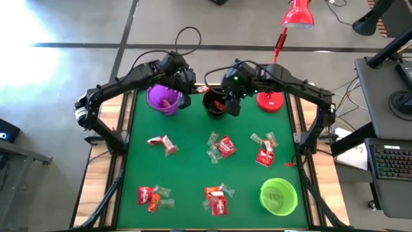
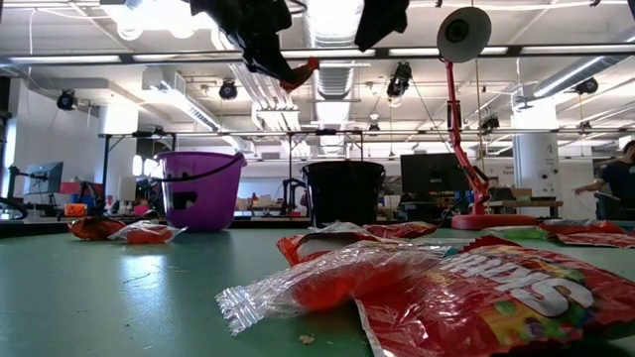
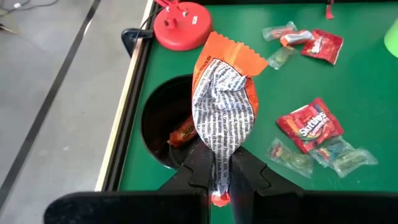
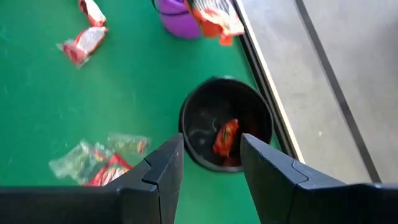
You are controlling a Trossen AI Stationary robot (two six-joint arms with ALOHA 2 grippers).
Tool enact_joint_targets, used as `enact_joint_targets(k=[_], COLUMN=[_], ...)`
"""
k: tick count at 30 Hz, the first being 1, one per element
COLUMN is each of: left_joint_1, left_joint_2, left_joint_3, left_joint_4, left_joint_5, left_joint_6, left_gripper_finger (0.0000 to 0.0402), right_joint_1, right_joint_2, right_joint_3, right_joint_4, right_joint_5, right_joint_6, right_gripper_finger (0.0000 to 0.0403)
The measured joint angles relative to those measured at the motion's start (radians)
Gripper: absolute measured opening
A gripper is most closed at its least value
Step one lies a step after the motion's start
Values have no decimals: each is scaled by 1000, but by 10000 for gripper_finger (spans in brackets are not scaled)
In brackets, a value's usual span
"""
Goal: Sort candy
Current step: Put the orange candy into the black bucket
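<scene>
The candy is light, crinkly stuff: soft wrappers that'll flop and slide, nothing fragile, so pinching a loose wrapper edge or a crimped end looks like the easy hold. That's how the left tool (image 3: 219, 180) has it, fingers pressed together on the bottom end of an orange pack (image 3: 222, 106), which hangs up above the black cup (image 3: 165, 127) near the back edge of the desk (image 1: 193, 167). One orange piece (image 4: 226, 137) is already lying in that cup. The right tool (image 4: 211, 158) hovers right over the same cup with its fingers partly open and nothing between them. The rest of the candy lies scattered in small clumps over the green desk, between the purple cup (image 1: 162, 98) at the back and the green cup (image 1: 278, 196) at the front.
</scene>
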Motion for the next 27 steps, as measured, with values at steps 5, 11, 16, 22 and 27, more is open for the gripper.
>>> enact_joint_targets(k=[5, 11, 16, 22, 27], left_joint_1=[26, 39, 46, 47, 53], left_joint_2=[21, 27, 23, 23, 23], left_joint_3=[0, 0, 0, 0, 0], left_joint_4=[22, 86, 122, 182, 207], left_joint_5=[73, 187, 257, 324, 325], left_joint_6=[43, 48, 47, 29, 20], left_gripper_finger=[6, 6, 6, 6, 6], right_joint_1=[0, 0, 0, 0, -1], right_joint_2=[0, 0, 0, 0, 0], right_joint_3=[-47, -84, -103, -140, -143], right_joint_4=[140, 234, 231, 277, 335], right_joint_5=[0, 1, 1, 27, 28], right_joint_6=[0, 37, 80, 37, 15], right_gripper_finger=[153, 153, 153, 153, 153])
